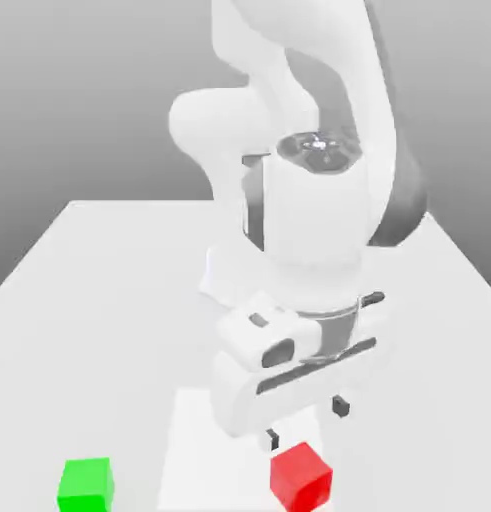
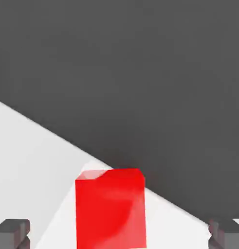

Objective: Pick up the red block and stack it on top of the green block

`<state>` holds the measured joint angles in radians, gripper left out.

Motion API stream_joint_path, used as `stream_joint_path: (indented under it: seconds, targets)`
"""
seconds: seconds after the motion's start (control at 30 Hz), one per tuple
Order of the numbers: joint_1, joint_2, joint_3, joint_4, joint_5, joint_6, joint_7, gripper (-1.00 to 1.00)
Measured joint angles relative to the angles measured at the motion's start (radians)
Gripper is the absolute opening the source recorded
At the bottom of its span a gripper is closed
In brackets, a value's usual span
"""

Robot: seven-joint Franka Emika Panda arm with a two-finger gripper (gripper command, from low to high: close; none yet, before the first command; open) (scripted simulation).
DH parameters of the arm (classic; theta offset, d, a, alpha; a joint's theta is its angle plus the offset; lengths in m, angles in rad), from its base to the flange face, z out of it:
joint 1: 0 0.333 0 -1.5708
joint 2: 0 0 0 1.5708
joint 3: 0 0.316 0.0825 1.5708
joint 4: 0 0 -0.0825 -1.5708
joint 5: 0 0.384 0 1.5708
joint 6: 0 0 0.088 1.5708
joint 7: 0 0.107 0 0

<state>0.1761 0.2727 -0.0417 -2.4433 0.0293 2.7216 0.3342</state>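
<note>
The red block [image 1: 301, 477] rests on the white table near its front edge. My gripper [image 1: 307, 422] hangs just above and slightly behind it, open, with the two dark fingertips [image 1: 340, 406] spread wide. In the hand view the red block [image 2: 110, 209] lies between the fingertips [image 2: 12, 232], touching neither. The green block [image 1: 86, 484] sits on the table well off toward the exterior view's left of the red one, at about the same depth.
The white table [image 1: 109, 300] stretches back behind the blocks, with its front edge close to both cubes. The arm's white body [image 1: 309, 230] towers over the table's middle. In the hand view a dark floor [image 2: 140, 73] lies beyond the table edge.
</note>
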Motion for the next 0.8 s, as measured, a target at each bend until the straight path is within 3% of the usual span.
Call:
stream_joint_path:
  seconds: [0.07, 0.1, 0.33, 0.5, 0.8]
  targets:
    - [-0.004, 0.072, 0.006, 0.010, 0.005, 0.059, -0.006, 0.00]
    - [-0.007, 0.107, 0.009, 0.015, 0.008, 0.087, -0.008, -1.00]
    - [-0.008, 0.116, 0.010, 0.016, 0.007, 0.093, -0.008, -1.00]
    - [-0.009, -0.032, -0.003, -0.005, -0.005, -0.034, 0.002, -1.00]
    - [-0.239, -0.041, -0.201, 0.092, 0.075, -0.149, -0.016, -1.00]
